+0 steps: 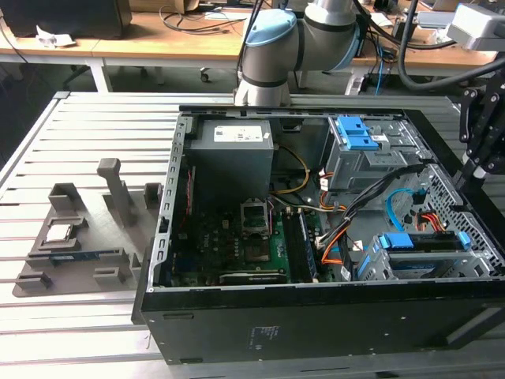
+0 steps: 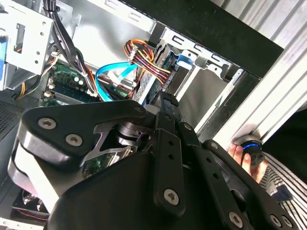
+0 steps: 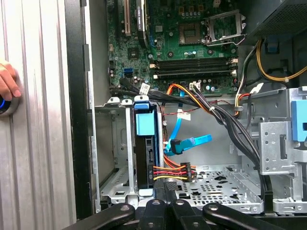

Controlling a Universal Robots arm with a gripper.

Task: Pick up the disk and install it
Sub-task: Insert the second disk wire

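Open PC case point(image 1: 316, 308) on slatted desk point(image 1: 87, 332) | disk point(image 3: 145, 143) w/ blue rails sits upright in drive cage point(image 3: 115, 158), lower center of first wrist view, apparently seated, so install looks mostly done | claw point(image 3: 163, 203) at bottom edge just above disk, tips cut off: open/closed can't tell | cabling state unclear.

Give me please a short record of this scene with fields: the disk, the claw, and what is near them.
disk: stands on edge inside the drive cage of the open computer case
claw: right by the disk's end; contact cannot be told
cable bundle: red, yellow and black, reaches the disk's side
hand: a person's, on a blue-lit button outside the case
processor chip: on the grey tray, at the exterior view's left
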